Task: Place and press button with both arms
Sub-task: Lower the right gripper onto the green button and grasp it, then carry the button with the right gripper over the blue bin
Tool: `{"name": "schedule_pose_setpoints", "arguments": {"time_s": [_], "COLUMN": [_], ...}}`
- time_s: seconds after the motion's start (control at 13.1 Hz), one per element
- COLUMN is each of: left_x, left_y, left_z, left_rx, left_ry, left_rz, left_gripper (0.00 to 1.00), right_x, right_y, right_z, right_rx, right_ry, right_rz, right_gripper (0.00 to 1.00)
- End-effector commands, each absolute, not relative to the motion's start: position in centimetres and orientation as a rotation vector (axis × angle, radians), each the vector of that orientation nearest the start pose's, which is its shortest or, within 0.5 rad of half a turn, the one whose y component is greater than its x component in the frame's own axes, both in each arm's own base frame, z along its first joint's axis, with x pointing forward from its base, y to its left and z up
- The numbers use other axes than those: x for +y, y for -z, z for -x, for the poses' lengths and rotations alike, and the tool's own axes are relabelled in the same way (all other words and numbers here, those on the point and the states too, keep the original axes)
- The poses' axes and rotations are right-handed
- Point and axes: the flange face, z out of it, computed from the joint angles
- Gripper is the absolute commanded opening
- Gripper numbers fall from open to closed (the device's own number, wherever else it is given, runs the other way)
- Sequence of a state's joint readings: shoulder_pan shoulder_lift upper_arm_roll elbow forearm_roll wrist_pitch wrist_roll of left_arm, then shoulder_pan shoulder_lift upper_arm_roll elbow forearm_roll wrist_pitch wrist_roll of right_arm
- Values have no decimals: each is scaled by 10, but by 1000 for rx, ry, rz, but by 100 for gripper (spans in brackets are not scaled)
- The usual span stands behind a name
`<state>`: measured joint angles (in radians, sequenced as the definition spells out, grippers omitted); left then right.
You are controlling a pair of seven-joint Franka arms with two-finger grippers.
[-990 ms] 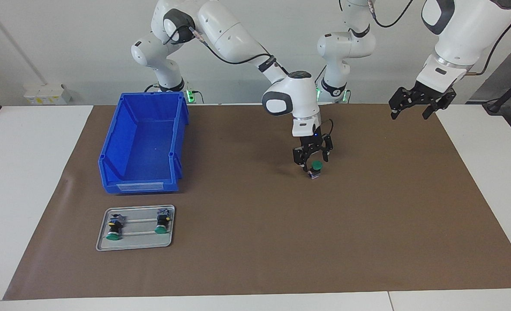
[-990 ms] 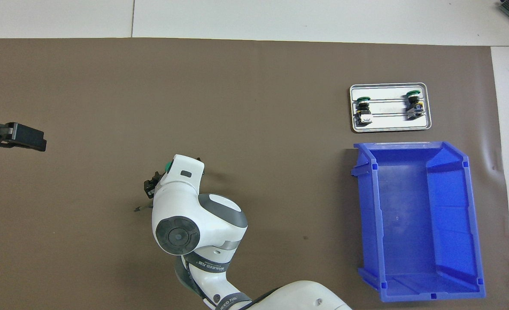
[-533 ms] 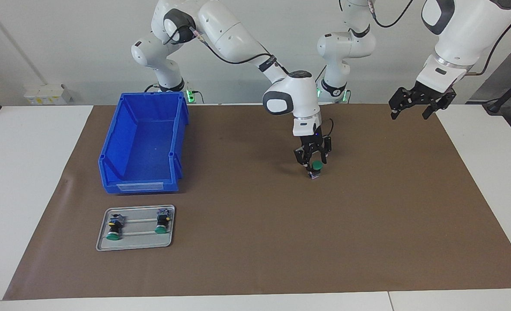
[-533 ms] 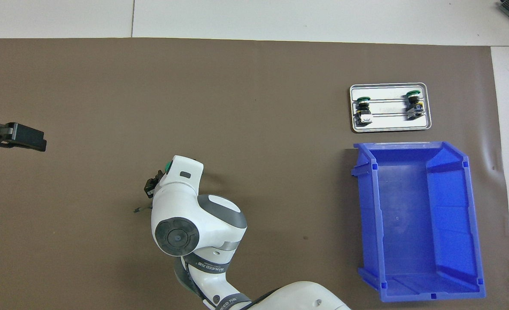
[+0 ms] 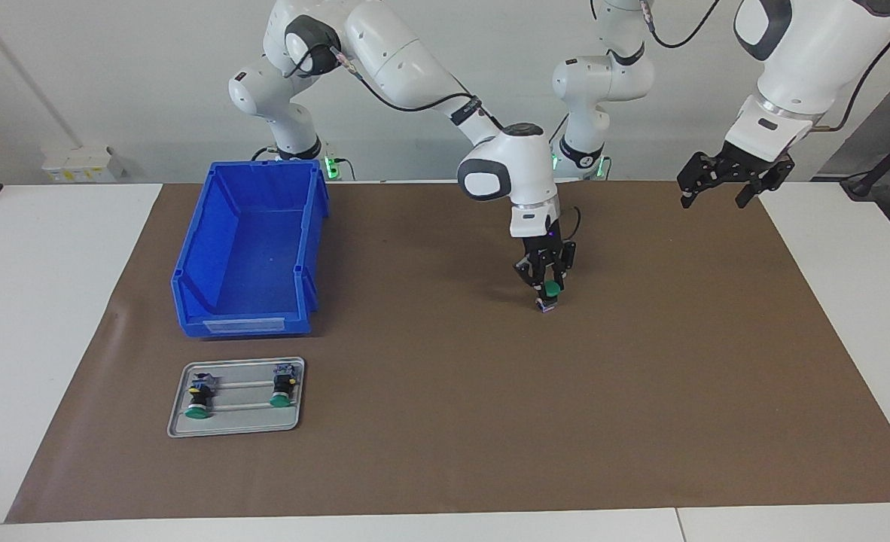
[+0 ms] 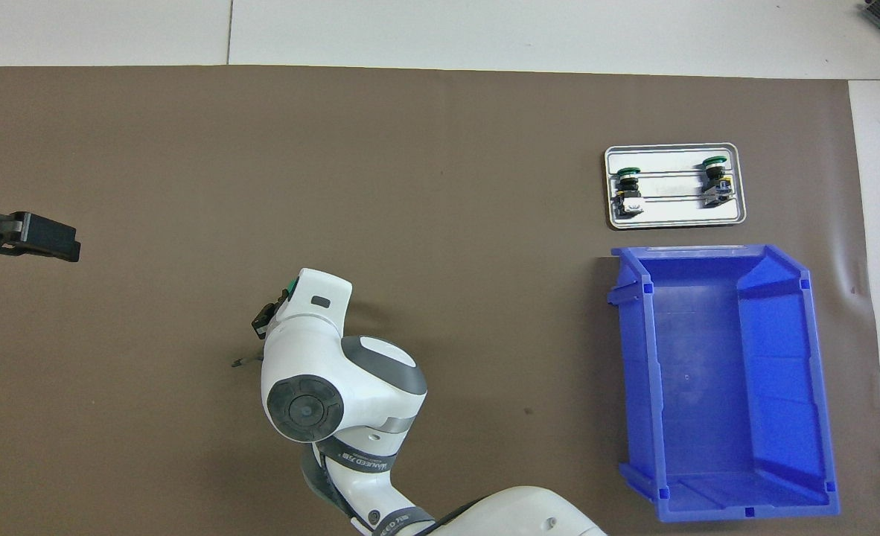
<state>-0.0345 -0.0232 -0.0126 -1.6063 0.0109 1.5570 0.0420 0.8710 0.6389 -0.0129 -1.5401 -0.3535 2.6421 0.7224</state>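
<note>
One button (image 5: 550, 292) stands upright on the brown mat (image 5: 445, 421), about midway along the counter and closer to the robots' edge than to the edge away from them. Its green cap is on top and its long axis runs straight up. The right gripper (image 5: 546, 284) points down at a slant over it, its fingers drawn in around the cap, so it appears to be pinching the button just under the cap. In the overhead view the wrist covers nearly everything, and only a sliver of green shows by the black fingers (image 6: 264, 320).

The button lies directly under this gripper, so the right arm is by far the nearer one. The left gripper (image 5: 716, 184) hangs in the air with its fingers spread, over the mat near its side edge at the left arm's end, well apart from the button; that arm waits.

I judge that the placing is only just starting, and the press would have to come straight down the button's upright axis.

Two more buttons lie on their sides on a small metal tray (image 5: 234, 427), near the mat's corner away from the robots at the right arm's end. A blue bin (image 5: 249, 248) sits just beside the tray, nearer the robots.
</note>
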Motion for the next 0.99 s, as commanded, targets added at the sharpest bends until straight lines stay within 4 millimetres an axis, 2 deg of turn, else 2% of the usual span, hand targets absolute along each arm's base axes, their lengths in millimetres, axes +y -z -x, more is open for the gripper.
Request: {"name": "schedule_pose_setpoints", "arguments": {"time_s": [0.0, 0.15, 0.38, 0.46, 0.76, 0.91], "left_x": [-23, -23, -23, -23, -23, -23], "left_y": [-620, -620, -619, -620, -619, -619], "left_z": [-537, -537, -537, -537, -537, -537], "left_rx": [142, 142, 142, 142, 142, 142], "left_ry": [-22, -22, -24, -22, -24, -24], "left_rz": [3137, 3137, 3137, 3137, 3137, 3137], "left_gripper": [100, 100, 100, 100, 100, 100], "right_x": [562, 541, 483, 457, 362, 319], "right_y": [-350, -382, -453, -467, -507, -517], "right_z": [-497, -516, -546, -560, -594, -604], "right_rx": [-551, -477, -326, -269, -115, -51], "right_ry": [772, 782, 825, 838, 838, 797], "right_rz": [2839, 2882, 2914, 2929, 3019, 3037], "right_gripper": [0, 0, 0, 0, 0, 0]}}
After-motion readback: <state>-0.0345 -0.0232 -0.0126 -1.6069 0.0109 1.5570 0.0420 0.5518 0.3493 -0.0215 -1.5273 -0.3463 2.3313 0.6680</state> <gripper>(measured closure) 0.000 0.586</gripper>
